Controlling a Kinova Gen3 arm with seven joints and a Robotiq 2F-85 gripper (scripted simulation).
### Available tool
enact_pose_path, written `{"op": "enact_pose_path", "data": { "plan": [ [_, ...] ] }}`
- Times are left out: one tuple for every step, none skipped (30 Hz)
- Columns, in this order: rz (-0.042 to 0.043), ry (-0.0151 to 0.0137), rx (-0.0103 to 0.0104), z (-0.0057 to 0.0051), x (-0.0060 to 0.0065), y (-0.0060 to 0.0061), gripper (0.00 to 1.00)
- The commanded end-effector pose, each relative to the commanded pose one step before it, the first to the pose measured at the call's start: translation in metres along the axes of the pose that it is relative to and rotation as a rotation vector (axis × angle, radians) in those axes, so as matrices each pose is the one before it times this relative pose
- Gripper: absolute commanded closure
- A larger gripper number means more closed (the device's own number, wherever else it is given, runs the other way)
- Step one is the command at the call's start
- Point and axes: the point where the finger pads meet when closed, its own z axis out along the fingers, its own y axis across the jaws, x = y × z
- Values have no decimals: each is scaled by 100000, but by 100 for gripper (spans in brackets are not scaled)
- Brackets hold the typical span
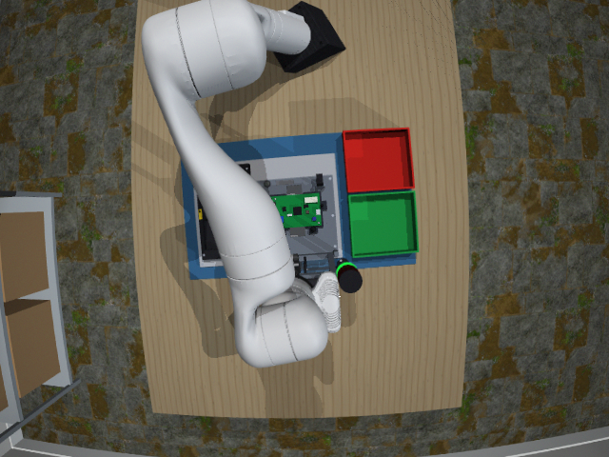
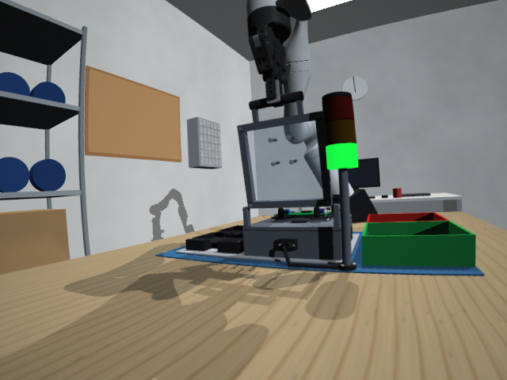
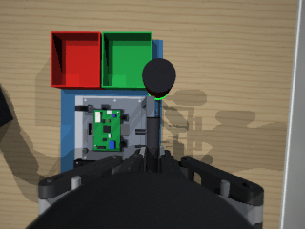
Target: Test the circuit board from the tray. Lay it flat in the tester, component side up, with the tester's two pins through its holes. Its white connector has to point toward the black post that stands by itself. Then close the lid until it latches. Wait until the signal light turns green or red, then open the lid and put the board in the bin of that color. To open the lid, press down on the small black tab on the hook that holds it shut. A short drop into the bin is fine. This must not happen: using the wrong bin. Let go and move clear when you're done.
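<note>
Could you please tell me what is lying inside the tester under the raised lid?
The green circuit board lies flat in the tester, components up; the arm covers its left end.

Tray (image 1: 210,246): mostly hidden under the arm (image 1: 236,196) in the top view. Arm: upper part cut off in the exterior view. Circuit board (image 1: 297,210): markings too small to read.

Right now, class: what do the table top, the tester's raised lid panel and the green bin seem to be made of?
Table top: wood, matte, striped grain.
Lid panel: probably clear plastic or glass; the arm shows through it.
Green bin: likely plastic, flat uniform colour.
</note>
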Motion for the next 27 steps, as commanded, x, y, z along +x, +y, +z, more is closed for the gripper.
{"op": "enact_pose_path", "data": {
  "plan": [
    [84,-814,-481,631,4,352,100],
    [0,0,0,0,0,0,100],
    [0,0,0,0,0,0,100],
    [0,0,0,0,0,0,100],
    [0,0,0,0,0,0,100],
    [0,0,0,0,0,0,100],
    [0,0,0,0,0,0,100],
    [0,0,0,0,0,0,50],
    [0,0,0,0,0,0,50],
    [0,0,0,0,0,0,50],
    [0,0,0,0,0,0,50],
    [0,0,0,0,0,0,50],
    [0,0,0,0,0,0,50],
    [0,0,0,0,0,0,50],
    [0,0,0,0,0,0,50],
    [0,0,0,0,0,0,50],
    [0,0,0,0,0,0,50],
    [0,0,0,0,0,0,50],
    [0,0,0,0,0,0,50],
    [0,0,0,0,0,0,50],
    [0,0,0,0,0,0,50],
    [0,0,0,0,0,0,50],
    [0,0,0,0,0,0,50],
    [0,0,0,0,0,0,50],
    [0,0,0,0,0,0,50],
    [0,0,0,0,0,0,50],
    [0,0,0,0,0,0,50]
  ]
}}
